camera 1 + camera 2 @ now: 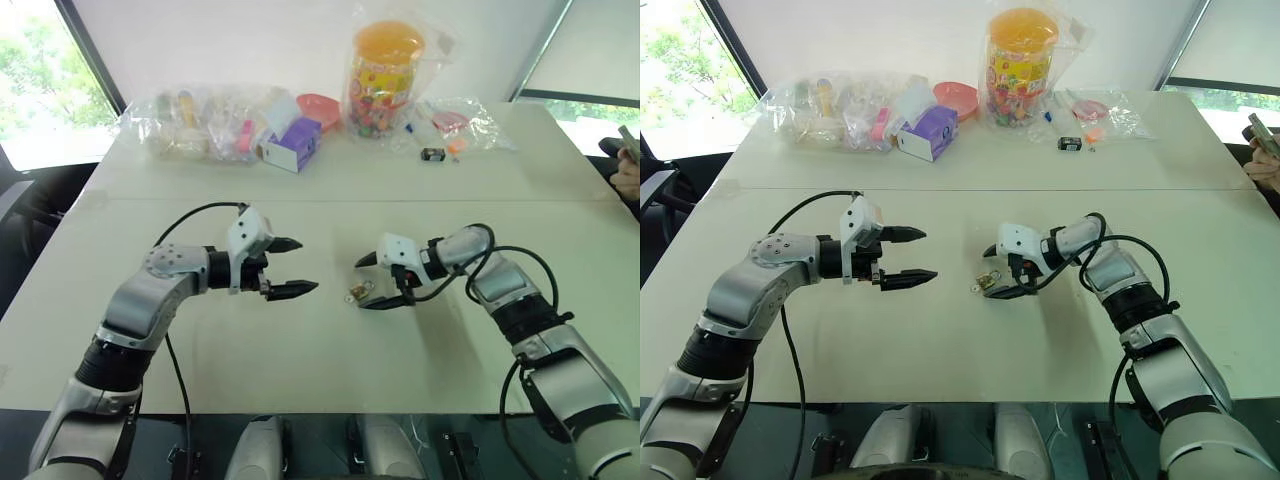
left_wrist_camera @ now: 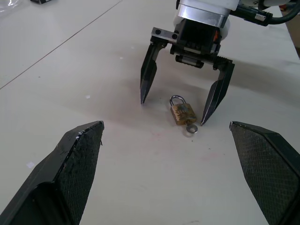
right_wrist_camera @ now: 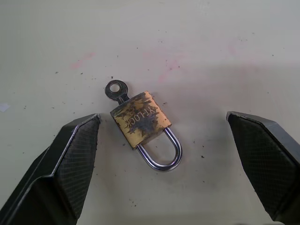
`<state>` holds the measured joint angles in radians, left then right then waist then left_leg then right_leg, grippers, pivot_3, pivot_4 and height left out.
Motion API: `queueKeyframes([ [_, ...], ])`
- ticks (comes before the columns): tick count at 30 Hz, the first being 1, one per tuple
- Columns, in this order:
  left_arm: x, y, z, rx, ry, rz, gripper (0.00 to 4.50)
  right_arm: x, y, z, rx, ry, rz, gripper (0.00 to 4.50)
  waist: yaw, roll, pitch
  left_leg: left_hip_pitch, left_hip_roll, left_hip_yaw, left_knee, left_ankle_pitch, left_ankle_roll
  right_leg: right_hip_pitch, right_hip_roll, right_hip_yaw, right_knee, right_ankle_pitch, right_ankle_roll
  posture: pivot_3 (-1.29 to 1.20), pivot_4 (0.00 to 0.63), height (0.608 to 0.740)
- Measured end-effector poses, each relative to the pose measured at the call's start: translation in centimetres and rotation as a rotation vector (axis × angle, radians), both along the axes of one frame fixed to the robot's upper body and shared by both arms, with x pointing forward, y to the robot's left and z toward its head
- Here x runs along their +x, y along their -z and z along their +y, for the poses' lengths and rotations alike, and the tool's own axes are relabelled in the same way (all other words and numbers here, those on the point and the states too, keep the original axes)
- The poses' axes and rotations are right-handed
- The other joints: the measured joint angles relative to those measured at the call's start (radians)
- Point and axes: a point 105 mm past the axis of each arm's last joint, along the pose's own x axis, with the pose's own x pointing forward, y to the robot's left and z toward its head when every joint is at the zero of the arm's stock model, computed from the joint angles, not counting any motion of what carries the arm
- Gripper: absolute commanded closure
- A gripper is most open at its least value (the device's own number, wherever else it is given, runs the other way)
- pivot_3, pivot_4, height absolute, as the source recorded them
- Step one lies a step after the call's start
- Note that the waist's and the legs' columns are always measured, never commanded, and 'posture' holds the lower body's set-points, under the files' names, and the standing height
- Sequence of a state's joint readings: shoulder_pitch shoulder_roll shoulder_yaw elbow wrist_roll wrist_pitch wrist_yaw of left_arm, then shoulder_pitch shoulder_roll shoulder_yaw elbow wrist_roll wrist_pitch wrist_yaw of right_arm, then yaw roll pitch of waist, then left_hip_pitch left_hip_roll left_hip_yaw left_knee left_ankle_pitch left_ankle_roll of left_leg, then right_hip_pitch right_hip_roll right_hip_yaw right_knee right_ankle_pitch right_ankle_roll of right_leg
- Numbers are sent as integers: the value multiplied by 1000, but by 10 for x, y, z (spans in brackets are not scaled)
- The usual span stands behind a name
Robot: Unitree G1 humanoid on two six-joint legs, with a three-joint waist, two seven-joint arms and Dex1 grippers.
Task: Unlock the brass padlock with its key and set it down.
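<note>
The brass padlock point(image 3: 142, 123) lies flat on the white table point(image 1: 320, 350), centre-front, w/ its key point(image 3: 116, 89) seated in the keyhole at the body's base and the silver shackle point(image 3: 161, 152) looking closed into the body. Your right gripper point(image 2: 180, 99) is low over it, fingers apart, straddling the lock: one tip just beside the body, the other further off. Neither tip touches it as far as I can tell. Your left gripper point(image 1: 291, 267) hovers near, to the robot's left of the lock, pointing toward it, fingers also wide apart and empty.

Step in hand, as I read it: the pickup approach, lock not yet grasped or turned. Next move prob. calls for closing the right fingers on the brass body, not the shackle or key, then bringing the left in on the key head. The lock is tiny and flat, so it may skid or pivot as you pinch.

Clutter at the table's far edge (plastic bags point(image 1: 200, 120), a candy jar point(image 1: 384, 75)) is well apart.
</note>
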<state>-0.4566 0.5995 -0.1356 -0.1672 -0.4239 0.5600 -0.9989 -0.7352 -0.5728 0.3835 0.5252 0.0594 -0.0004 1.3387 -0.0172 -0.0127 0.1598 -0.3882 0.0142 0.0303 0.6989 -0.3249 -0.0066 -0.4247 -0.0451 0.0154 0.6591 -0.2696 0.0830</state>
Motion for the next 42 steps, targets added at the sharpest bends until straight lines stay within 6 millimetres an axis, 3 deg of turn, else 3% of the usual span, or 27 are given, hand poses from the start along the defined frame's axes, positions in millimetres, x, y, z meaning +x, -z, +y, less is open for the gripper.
queueKeyframes([
  [5,0,0,0,-1,-6,-4,0,0,2,2,-1,-27,-4,3684,0,0,0,2,0,0,0,0,-1,1,-1,0,2,0,0,0,150,735],
  [11,0,1,0,-2,-9,-2,0,-3,3,0,-5,-12,-47,3703,4,0,-1,3,0,0,0,0,-1,2,-2,0,2,0,0,0,150,735],
  [16,4,-1,-10,-58,8,40,0,-9,-6,1,21,113,-310,3703,6,0,-1,-1,-1,0,0,0,-1,-1,-2,0,2,0,0,0,150,735],
  [20,8,-6,-23,-125,43,113,0,-10,-52,4,49,195,-674,3703,6,1,0,-3,-1,0,1,1,-2,-5,-1,0,4,0,0,0,150,735],
  [23,11,-16,-32,-164,88,160,0,-24,-81,13,64,187,-899,3703,5,1,0,-3,-1,0,1,1,-2,-4,0,1,4,0,0,0,150,735],
  [34,15,-21,-34,-196,135,228,0,-41,-83,24,30,149,-976,3703,6,0,0,-2,-1,0,1,1,-1,-4,2,1,3,0,0,0,150,735],
  [37,15,-20,-35,-202,142,232,853,-42,-82,24,25,145,-972,3703,6,0,0,-2,-1,0,1,1,-1,-4,2,1,3,0,0,0,150,735],
  [42,15,-19,-41,-220,153,241,3370,-47,-81,29,20,112,-963,3703,6,0,0,-2,-1,0,1,1,-1,-4,2,1,3,0,0,0,150,735],
])
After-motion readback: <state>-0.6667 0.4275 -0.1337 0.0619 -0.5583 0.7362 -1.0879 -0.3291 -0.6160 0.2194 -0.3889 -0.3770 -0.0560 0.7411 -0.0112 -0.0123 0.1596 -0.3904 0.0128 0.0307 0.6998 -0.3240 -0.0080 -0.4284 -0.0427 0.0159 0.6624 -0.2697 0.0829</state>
